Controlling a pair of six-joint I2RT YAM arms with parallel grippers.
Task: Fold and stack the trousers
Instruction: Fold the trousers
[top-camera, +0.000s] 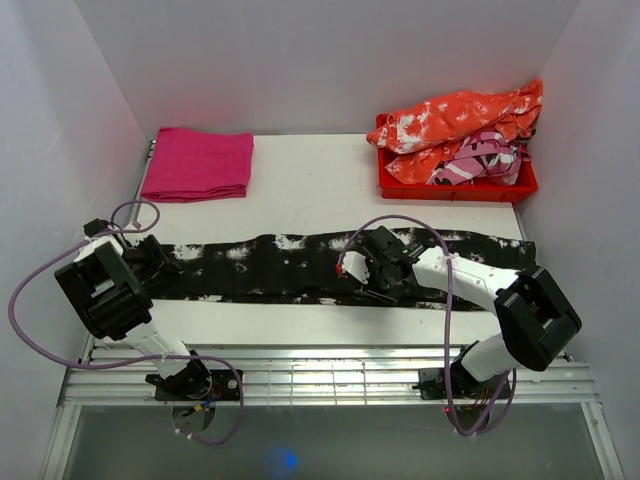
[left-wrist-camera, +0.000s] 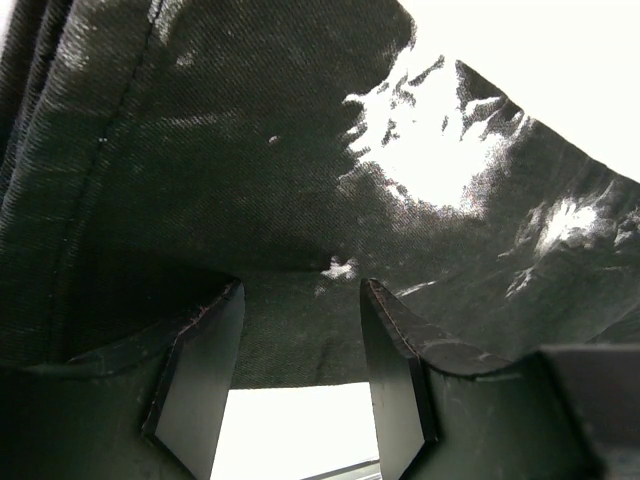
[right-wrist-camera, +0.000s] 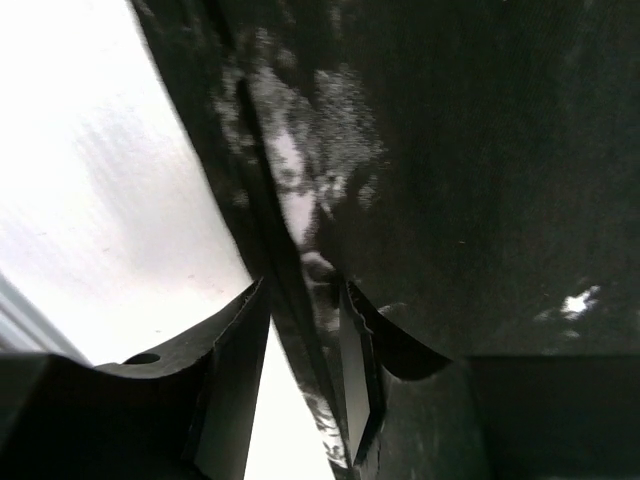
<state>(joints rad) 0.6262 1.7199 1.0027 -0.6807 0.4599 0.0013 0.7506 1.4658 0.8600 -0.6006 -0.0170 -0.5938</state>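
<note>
**Item:** trousers (top-camera: 270, 268), one pair.

**Appearance:** soft black fabric, mottled with white tie-dye splotches. A stitched seam is shown in the left wrist view.

**Location:** laid lengthwise as a narrow, rumpled band across the middle of the white table (top-camera: 320, 185), from the left arm almost to the right wall.

**Left gripper** (left-wrist-camera: 303, 290): placed at the band's left end. Jaws are held well apart, cloth is draped past the fingertips, and nothing is clamped.

**Right gripper** (right-wrist-camera: 303, 290): set at the band's middle. Jaws are held narrowly apart about a folded edge. A sliver of table is seen beside one finger (right-wrist-camera: 235, 380), so a firm hold cannot be confirmed.

**Also listed:** folded magenta cloth (top-camera: 198, 163), far left; red bin (top-camera: 455, 188), far right, filled with an orange-and-white garment (top-camera: 460, 112).
</note>
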